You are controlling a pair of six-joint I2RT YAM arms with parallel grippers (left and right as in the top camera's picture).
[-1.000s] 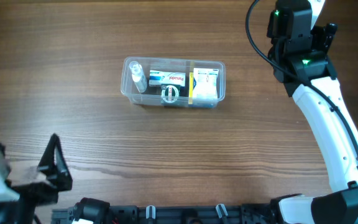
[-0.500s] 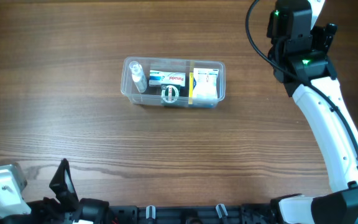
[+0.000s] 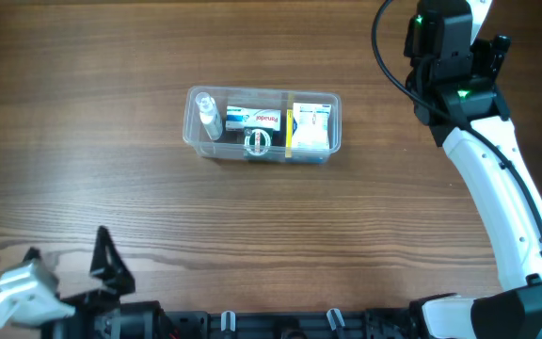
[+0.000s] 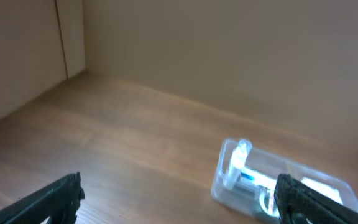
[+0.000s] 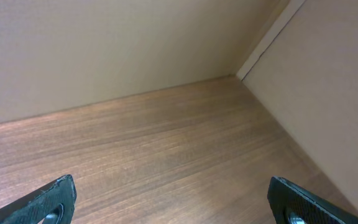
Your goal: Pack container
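— Nearest thing first?
— At the near left corner of the table [image 3: 111,188], the left gripper [image 4: 179,208]: spread wide, nothing between the fingers, aimed across the wood towards the container.
— And the container [image 3: 263,124]?
— Mid-table, somewhat towards the far side, well apart from both grippers. Clear tub, no lid in view. Inside, from its left end: a small clear bottle [image 3: 208,115] standing up, a flat box with a red label [image 3: 254,119], a ring-like thing [image 3: 258,141] too small to name, then a white and yellow box [image 3: 310,130] filling the right end.
— Farther out?
— By the far right corner, the right gripper [image 5: 176,205]: likewise spread and empty, facing bare wood and a plain wall [image 5: 104,50].
— Step in hand, then?
— Judging by the filled tub and no loose goods on the table: packing as good as done, both arms well clear of it. Perhaps only closing left, though no lid to be seen.
— Next move?
— If anything, fetching a lid or a last item from outside these views, bringing it square over the rim and lowering gently, so as not to tip the bottle. Otherwise just rest.
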